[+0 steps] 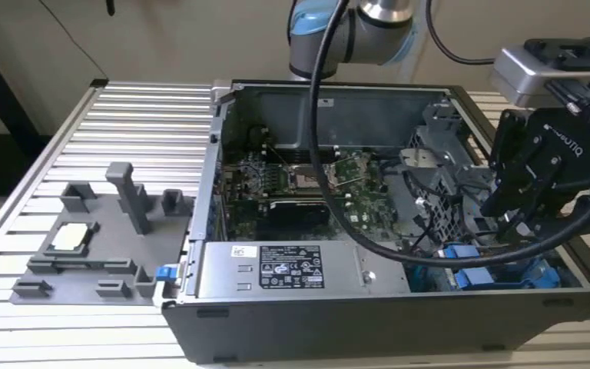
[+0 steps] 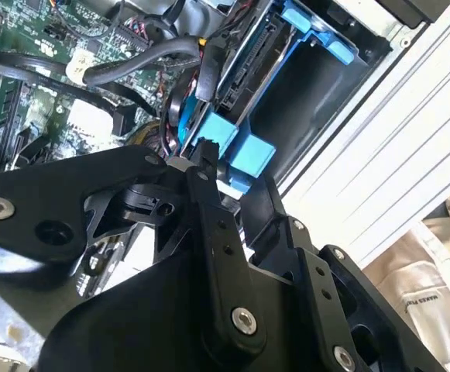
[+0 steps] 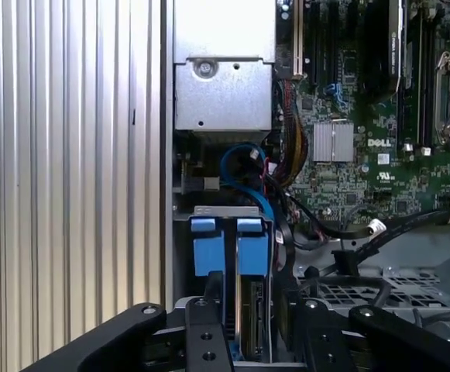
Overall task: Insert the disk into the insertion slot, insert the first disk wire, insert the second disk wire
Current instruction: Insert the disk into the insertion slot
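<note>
The disk [image 3: 252, 322], in its bright blue carrier [image 1: 500, 275], stands on edge in the insertion slot [image 2: 317, 105], a bay at the near corner of the case on the exterior view's right, beside the grey perforated cage [image 3: 410, 293]. Two blue carrier tabs [image 3: 207, 252] stick up from it. My black gripper [image 1: 502, 229] reaches down into that corner. In both wrist views its fingers sit on either side of one blue tab [image 2: 244, 153], still open. A blue wire loop [image 3: 244, 159] and loose black wires [image 3: 348, 231] lie just beyond the disk.
The open computer case holds a green motherboard [image 1: 306, 181] and a grey labelled power-supply box [image 1: 274, 270]. The arm's thick black cable [image 1: 372, 242] drapes across the case. A grey fixture with small parts [image 1: 101, 246] rests on the ribbed metal table [image 1: 120, 115].
</note>
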Robot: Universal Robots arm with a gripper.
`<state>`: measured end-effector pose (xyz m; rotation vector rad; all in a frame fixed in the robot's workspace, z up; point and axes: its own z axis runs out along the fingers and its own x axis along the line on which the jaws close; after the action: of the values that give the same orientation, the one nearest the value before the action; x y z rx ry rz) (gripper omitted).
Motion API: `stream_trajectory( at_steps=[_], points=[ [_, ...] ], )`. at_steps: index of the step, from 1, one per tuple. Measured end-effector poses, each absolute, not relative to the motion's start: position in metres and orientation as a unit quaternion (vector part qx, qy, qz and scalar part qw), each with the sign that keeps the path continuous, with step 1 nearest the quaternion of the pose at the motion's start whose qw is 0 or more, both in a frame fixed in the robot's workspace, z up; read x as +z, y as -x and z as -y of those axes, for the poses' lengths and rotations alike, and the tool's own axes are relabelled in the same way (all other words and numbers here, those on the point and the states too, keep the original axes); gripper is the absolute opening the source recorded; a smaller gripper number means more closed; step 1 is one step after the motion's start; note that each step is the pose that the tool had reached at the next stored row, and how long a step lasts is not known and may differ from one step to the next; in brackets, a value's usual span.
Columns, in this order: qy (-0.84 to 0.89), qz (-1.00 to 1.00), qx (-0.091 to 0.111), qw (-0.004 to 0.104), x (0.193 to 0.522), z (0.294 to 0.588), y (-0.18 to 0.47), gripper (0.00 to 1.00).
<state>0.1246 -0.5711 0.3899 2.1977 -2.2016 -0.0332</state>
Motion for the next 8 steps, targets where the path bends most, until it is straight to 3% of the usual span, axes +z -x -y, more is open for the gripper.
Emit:
stream_trajectory(
  at_steps=[4, 8],
  points=[
    [-0.706, 0.708, -0.008, 0.013, 0.3973, 0.5693, -0.1243, 0.41],
    [-0.706, 0.708, 0.014, -0.014, 0.3975, 0.5692, -0.1219, 0.41]
  ],
)
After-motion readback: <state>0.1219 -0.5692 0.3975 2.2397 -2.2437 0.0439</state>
